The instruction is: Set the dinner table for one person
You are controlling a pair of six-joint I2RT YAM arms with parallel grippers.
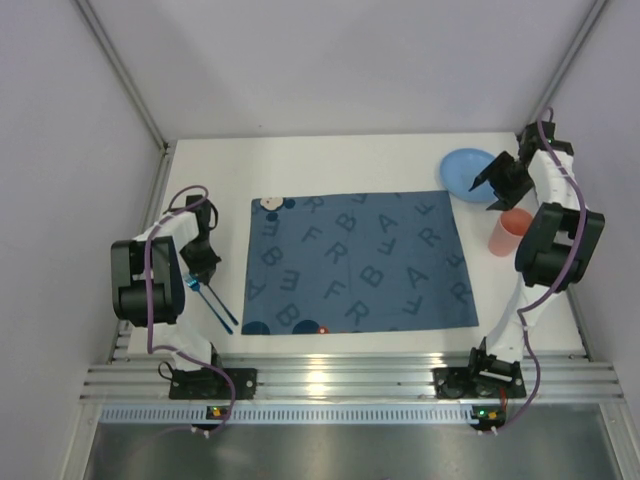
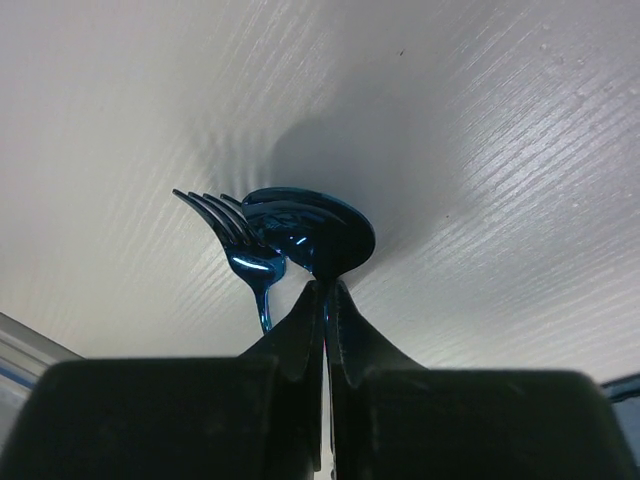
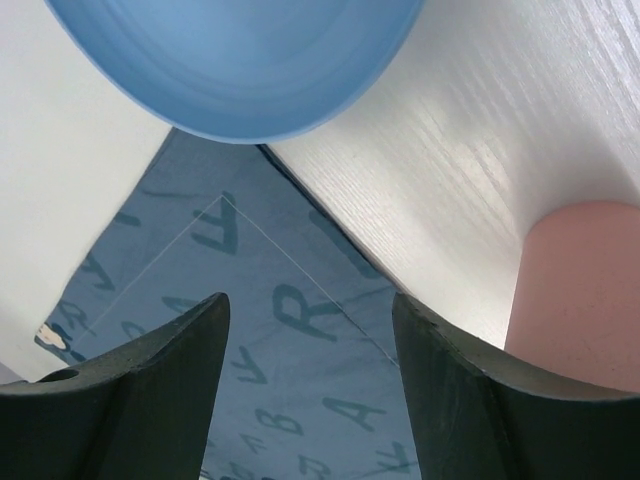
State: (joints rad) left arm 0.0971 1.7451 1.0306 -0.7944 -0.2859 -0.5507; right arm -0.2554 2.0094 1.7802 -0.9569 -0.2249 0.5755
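Note:
The white dinner table (image 1: pixel 350 160) carries a blue letter-printed placemat (image 1: pixel 355 262) in its middle. My left gripper (image 1: pixel 203 268) is at the table's left, beside the mat. In the left wrist view it (image 2: pixel 327 283) is shut on the handle of a blue spoon (image 2: pixel 315 232), and a blue fork (image 2: pixel 238 245) lies close on the spoon's left. My right gripper (image 1: pixel 490 182) is open and empty at the back right, by a blue plate (image 1: pixel 468 174). In the right wrist view it (image 3: pixel 310 300) hovers over the mat's corner (image 3: pixel 290 380), below the plate (image 3: pixel 240 60).
A pink cup (image 1: pixel 510 232) stands right of the mat, close to the right arm, and shows in the right wrist view (image 3: pixel 580 290). The silver slotted rail (image 1: pixel 350 380) runs along the near edge. Grey walls close in the table at the back and sides.

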